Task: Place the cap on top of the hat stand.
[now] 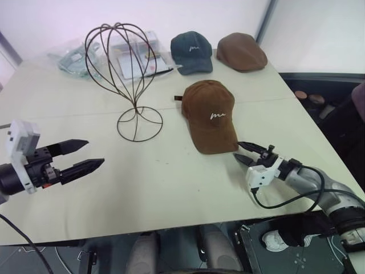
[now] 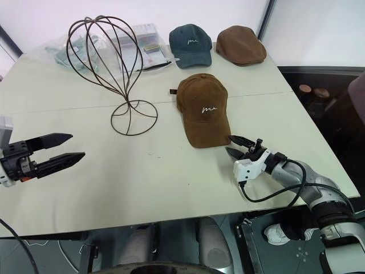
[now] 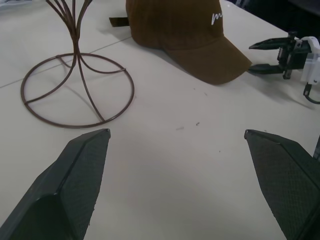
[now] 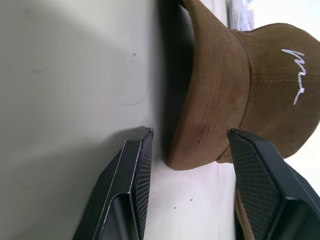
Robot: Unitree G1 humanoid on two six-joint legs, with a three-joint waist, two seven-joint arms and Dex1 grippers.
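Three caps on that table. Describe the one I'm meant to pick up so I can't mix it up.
Start at the wire hat stand on the pale table. The cap lies just right of its base, brim toward the robot. Unlike the blue-grey cap and plain brown flat cap at the far edge, it is brown with white script.

white script "m" on the cap — same on dark cap
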